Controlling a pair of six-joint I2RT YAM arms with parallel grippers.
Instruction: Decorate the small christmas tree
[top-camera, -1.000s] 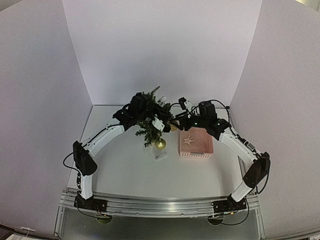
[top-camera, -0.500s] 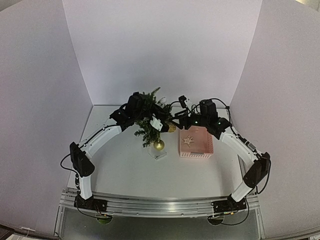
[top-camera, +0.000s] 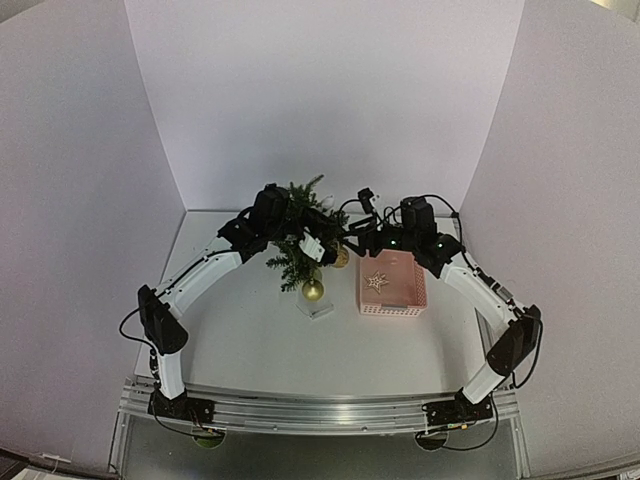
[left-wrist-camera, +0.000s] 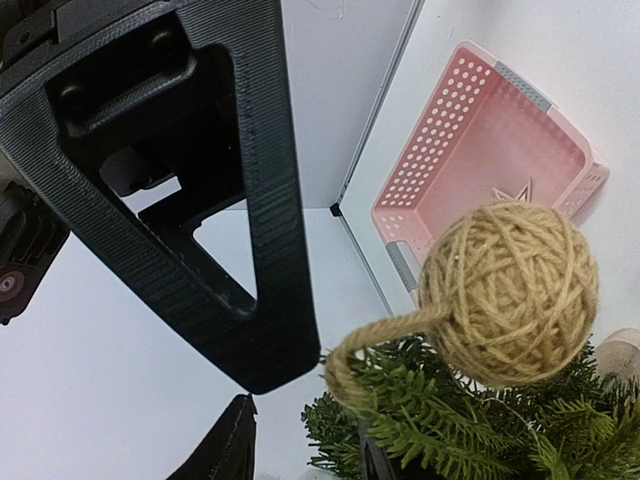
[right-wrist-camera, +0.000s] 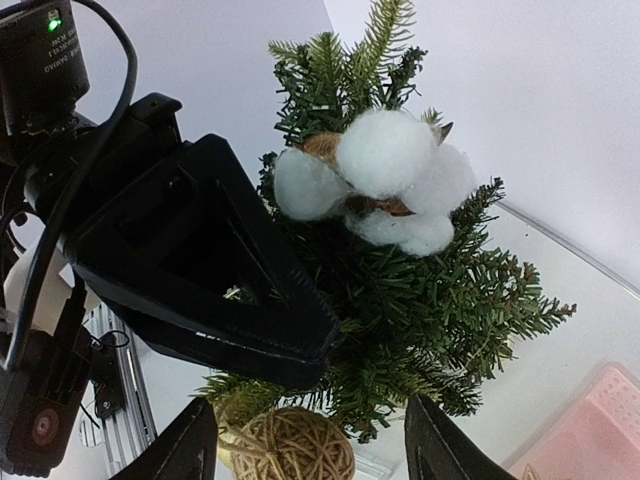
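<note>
small christmas tree (top-camera: 292, 265) stands mid-desk (top-camera: 250, 340), just left of the pink basket (left-wrist-camera: 480, 150), with both arms up in its branches. Looks like the let-go step to me: the twine ball (left-wrist-camera: 510, 290) hangs by its loop on a branch, and the left jaws are parted, gripping nothing. I'd open wider and back straight out so no finger snags that loop. Right jaws are open and empty too, near the cotton ornament (right-wrist-camera: 375, 180). Only writing is tiny white print on the left wrist housing, unreadable
</note>
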